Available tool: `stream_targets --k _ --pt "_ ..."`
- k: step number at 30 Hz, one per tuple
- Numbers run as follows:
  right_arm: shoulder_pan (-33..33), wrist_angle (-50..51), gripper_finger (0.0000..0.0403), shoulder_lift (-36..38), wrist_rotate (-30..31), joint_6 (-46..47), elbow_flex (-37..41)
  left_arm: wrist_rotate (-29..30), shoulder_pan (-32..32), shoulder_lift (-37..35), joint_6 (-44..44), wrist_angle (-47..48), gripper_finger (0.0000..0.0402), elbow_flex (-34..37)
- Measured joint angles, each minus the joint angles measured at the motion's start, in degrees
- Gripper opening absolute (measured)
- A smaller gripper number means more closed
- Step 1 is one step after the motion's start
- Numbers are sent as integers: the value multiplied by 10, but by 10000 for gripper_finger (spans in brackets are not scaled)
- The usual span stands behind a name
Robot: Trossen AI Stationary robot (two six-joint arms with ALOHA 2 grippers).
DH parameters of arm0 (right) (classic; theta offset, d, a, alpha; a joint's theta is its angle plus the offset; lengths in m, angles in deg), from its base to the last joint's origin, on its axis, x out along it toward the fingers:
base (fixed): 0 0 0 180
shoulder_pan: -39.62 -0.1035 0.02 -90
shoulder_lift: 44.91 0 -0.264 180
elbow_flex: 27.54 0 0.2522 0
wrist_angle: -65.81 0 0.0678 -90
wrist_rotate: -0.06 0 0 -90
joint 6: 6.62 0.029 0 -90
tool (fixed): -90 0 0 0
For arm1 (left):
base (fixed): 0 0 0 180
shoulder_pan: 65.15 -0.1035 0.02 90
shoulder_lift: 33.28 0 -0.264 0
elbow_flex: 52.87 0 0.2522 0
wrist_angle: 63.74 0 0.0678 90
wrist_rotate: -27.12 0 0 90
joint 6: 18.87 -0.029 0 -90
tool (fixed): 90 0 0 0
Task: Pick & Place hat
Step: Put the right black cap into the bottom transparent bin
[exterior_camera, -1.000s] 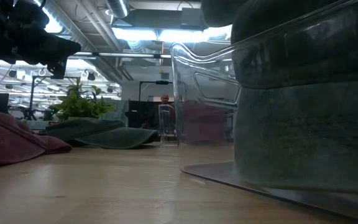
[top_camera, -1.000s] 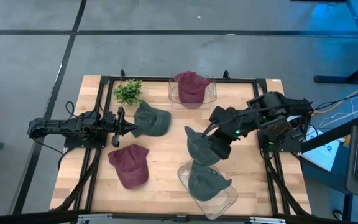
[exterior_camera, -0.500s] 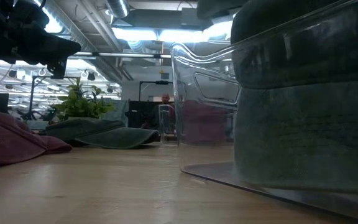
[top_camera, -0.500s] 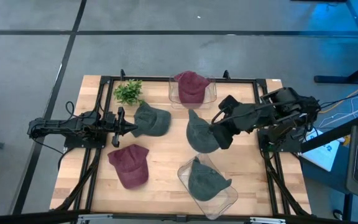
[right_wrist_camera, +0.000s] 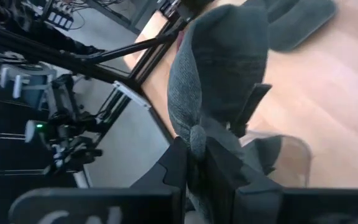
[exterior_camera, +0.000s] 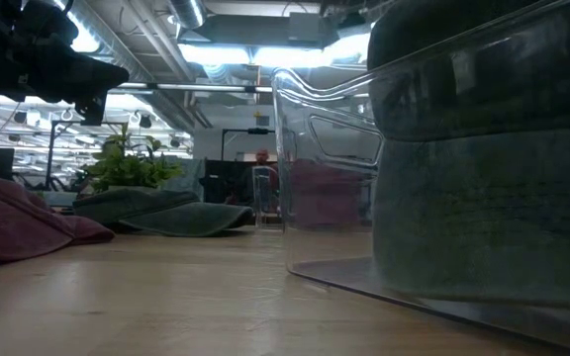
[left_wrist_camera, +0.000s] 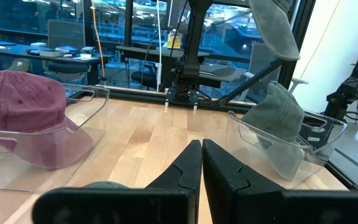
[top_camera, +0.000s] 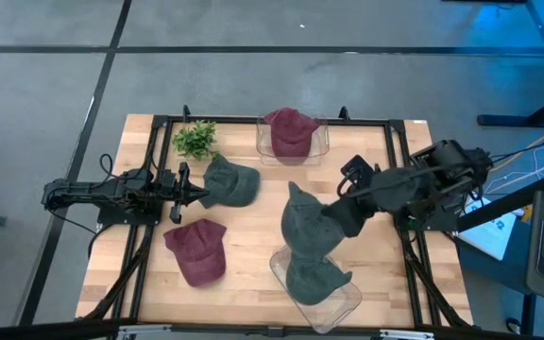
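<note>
High view: our right gripper [top_camera: 340,219], jaws clamped on green hat [top_camera: 307,229], has lifted it higher over mid-desk, just short of clear bin [top_camera: 346,305]; drop looks near. Left gripper [top_camera: 196,195] idle, jaws closed, empty.

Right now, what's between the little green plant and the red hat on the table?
In the high view, a green hat lies between the plant and the red hat, beside the shut left gripper.

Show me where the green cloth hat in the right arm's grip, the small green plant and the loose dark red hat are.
green cloth hat [top_camera: 306,227], high view, crown.
small green plant [top_camera: 195,140], high view, leaves.
loose dark red hat [top_camera: 196,249], high view, crown.
</note>
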State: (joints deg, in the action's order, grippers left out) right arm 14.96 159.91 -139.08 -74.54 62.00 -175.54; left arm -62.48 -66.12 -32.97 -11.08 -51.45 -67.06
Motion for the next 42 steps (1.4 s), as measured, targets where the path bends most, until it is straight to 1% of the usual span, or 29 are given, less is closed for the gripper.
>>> stream_targets --k 8,22,30,42 --pt "-41 -13 35 -11 0 64 0 0 0 0 0 0 8 0" --pt "-98 -13 35 -71 -5 138 0 0 0 0 0 0 11 0" --pt "-106 -20 35 -104 -6 160 0 0 0 0 0 0 12 0" --pt "-106 -15 35 -150 -26 160 0 0 0 0 0 0 8 0"
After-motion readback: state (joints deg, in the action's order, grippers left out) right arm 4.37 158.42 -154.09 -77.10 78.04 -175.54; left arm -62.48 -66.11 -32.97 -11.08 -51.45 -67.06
